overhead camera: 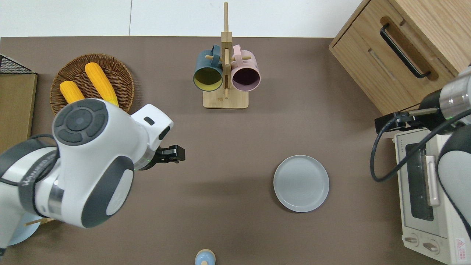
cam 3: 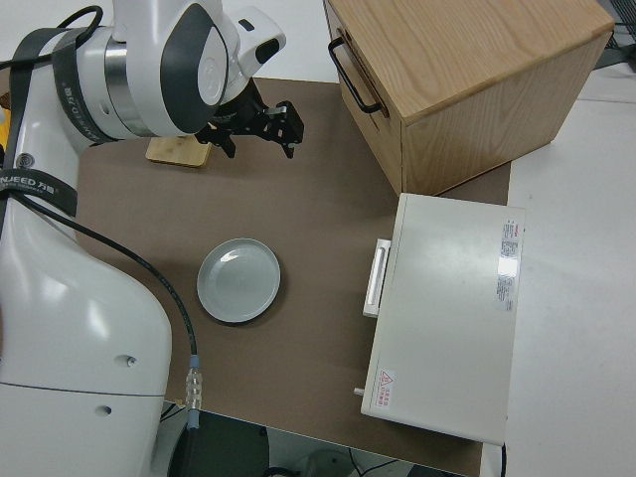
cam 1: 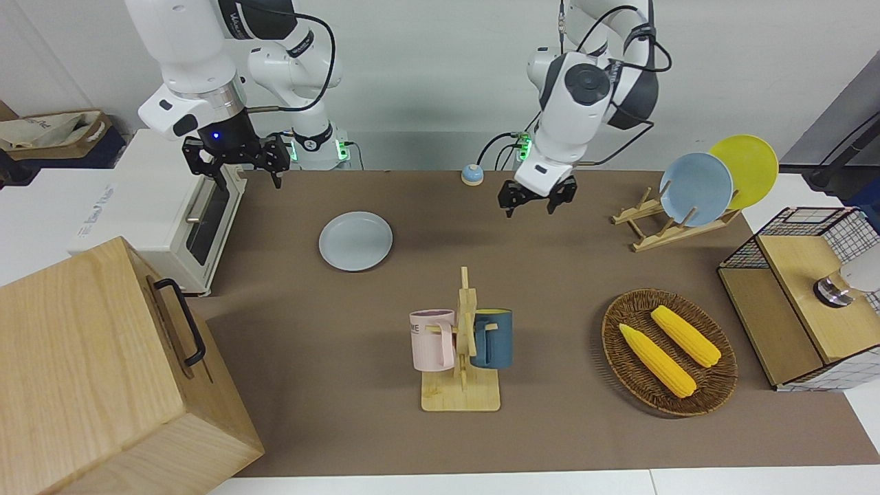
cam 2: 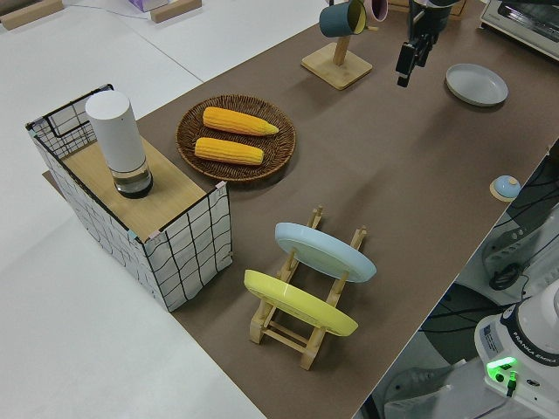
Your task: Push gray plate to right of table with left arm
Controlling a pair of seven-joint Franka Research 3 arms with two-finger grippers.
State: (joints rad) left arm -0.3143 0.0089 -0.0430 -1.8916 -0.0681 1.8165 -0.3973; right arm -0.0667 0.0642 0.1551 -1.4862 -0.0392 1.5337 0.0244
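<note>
Left claw (cam 1: 537,200), prongs apart, hangs over bare table (cam 1: 550,275), well apart from gray plate (cam 1: 355,240).

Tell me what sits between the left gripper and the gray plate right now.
Nothing. In the overhead view only bare table separates the left gripper from the gray plate. The right arm is parked.

Three plates are counted: one gray plate (cam 1: 355,240) flat on the table (cam 1: 550,275), plus one sky-blue plate (cam 1: 696,189) and one yellow plate (cam 1: 746,168) in a wooden rack (cam 1: 653,230). Two mugs (cam 1: 433,339) are hung on one stand. Two corn cobs (cam 1: 656,359) are held in one wicker basket (cam 1: 715,395). Two robot arms (cam 1: 577,96) are present.
</note>
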